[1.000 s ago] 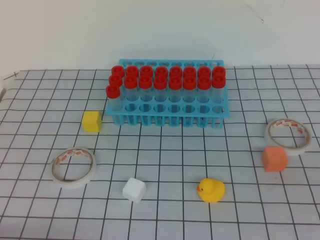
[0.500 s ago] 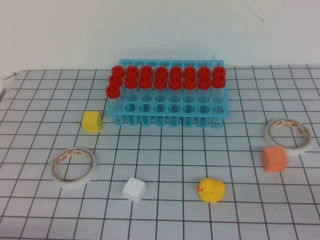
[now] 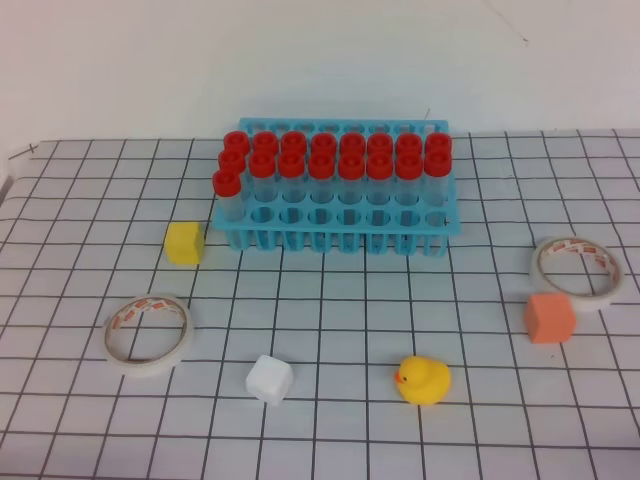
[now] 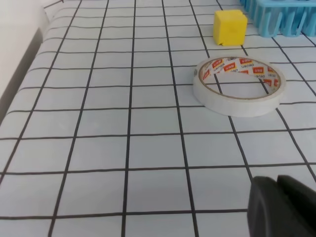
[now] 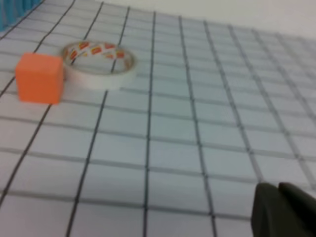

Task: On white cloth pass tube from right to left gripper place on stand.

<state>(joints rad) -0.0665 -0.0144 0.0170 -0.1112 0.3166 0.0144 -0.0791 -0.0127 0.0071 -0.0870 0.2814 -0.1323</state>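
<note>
The light blue stand [image 3: 340, 232] sits at the back middle of the white cloth [image 3: 340, 310], and several red-capped tubes [image 3: 320, 165] stand upright in its back rows. I see no tube lying loose on the cloth. Neither gripper shows in the exterior high view. In the left wrist view the left gripper [image 4: 276, 181] is a black tip at the lower right, jaws together and empty, low over the cloth; a corner of the stand [image 4: 276, 19] shows at the top right. In the right wrist view the right gripper [image 5: 278, 186] looks the same, jaws together and empty.
On the left are a yellow cube [image 3: 183, 243] [image 4: 230, 27] and a tape roll [image 3: 120, 350] [image 4: 237, 101]. On the right are a second tape roll [image 3: 590, 298] [image 5: 98, 79] and an orange cube [image 3: 549, 318] [image 5: 39, 78]. At the front are a white cube [image 3: 269, 380] and a yellow duck [image 3: 423, 381].
</note>
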